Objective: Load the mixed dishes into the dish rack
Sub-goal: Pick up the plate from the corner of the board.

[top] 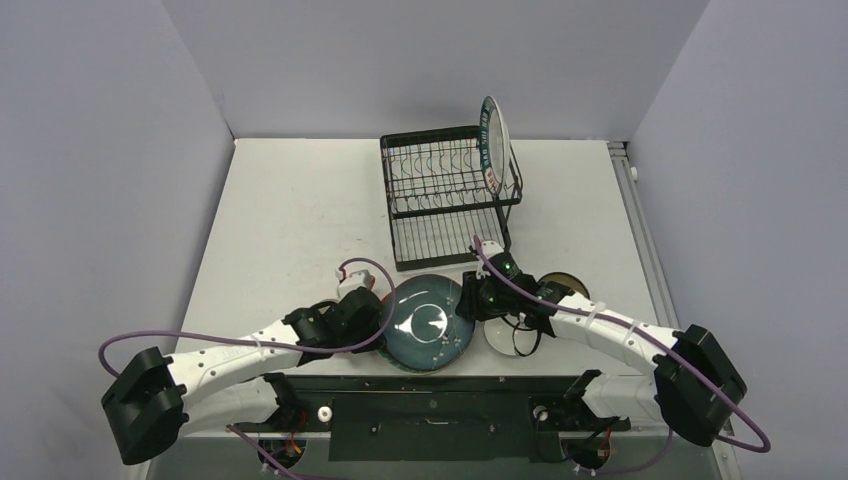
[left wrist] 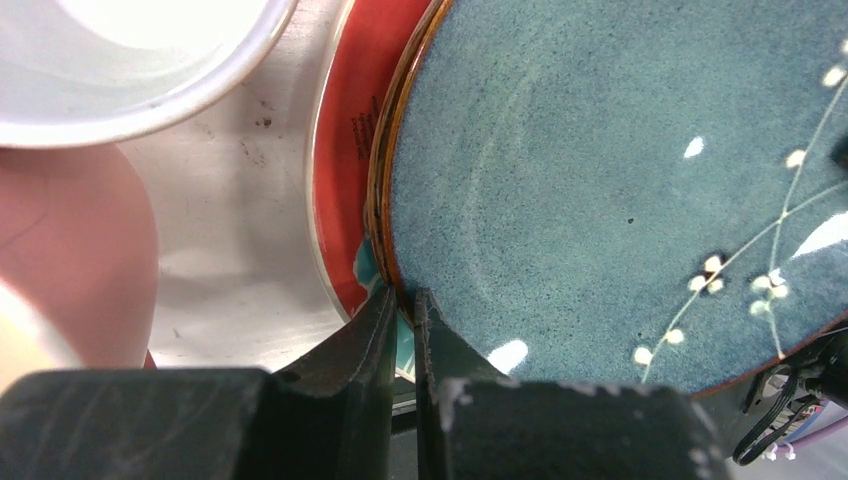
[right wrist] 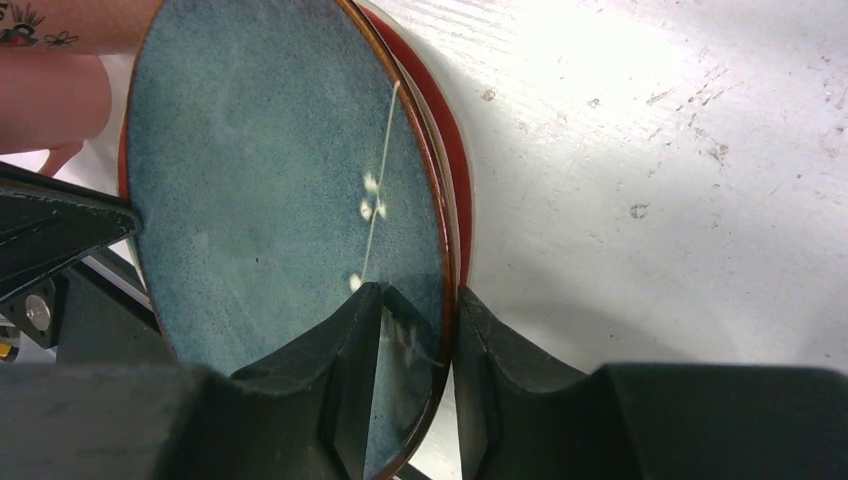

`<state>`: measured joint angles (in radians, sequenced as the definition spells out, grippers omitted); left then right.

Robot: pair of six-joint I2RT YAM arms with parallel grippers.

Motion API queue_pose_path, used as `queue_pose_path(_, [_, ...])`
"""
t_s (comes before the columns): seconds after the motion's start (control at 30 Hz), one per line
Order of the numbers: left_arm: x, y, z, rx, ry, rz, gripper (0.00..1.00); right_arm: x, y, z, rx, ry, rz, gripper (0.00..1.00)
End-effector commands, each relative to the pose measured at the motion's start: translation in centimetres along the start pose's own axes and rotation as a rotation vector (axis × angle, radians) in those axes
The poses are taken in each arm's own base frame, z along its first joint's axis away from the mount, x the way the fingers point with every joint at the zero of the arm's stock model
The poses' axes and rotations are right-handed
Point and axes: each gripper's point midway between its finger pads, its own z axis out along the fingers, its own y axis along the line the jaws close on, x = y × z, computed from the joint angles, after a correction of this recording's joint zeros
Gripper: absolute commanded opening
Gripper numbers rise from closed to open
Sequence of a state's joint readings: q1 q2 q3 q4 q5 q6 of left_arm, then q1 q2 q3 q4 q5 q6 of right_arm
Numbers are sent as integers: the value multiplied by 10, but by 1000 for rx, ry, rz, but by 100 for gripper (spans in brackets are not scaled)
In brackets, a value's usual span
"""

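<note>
The left tool (left wrist: 405, 300) is pinched tight on the near rim of the teal plate (top: 428, 320), its fingers almost meeting. The right tool (right wrist: 420, 300) straddles the opposite rim, one finger on the plate's face and one behind it. A red plate (left wrist: 350, 150) lies just under the teal one. Beyond both tools, on the worktop (top: 300, 220), stands the dish rack (top: 445, 195), with a lettered plate (top: 492, 140) upright at its right end.

I count 3 plates: 1 lettered white plate (top: 492, 140), 1 teal plate (top: 430, 322), 1 red plate (left wrist: 345, 150). 2 bowls: 1 white bowl (top: 500, 342), 1 dark bowl (top: 568, 284). 1 dish rack (top: 440, 190). Only 1 pink mug (left wrist: 70, 250) I can confirm.
</note>
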<state>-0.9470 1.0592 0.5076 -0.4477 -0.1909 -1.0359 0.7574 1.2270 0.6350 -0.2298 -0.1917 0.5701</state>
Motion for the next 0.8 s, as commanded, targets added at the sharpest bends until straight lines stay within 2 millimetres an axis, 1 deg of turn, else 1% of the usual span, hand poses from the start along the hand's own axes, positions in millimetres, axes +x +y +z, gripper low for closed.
queue_pose_path(0.0, [22, 17, 12, -54, 84, 44, 0, -10, 73, -22, -336, -27, -20, 24])
queue_pose_path(0.33, [19, 11, 13, -50, 85, 58, 0, -17, 80, -36, -368, -68, -28, 22])
queue_pose_path(0.67, [16, 5, 14, -44, 80, 72, 0, -9, 85, -33, -412, -43, -5, 22])
queue_pose_path(0.77, [16, 5, 13, -42, 79, 72, 0, -2, 84, -28, -419, -17, 8, 21])
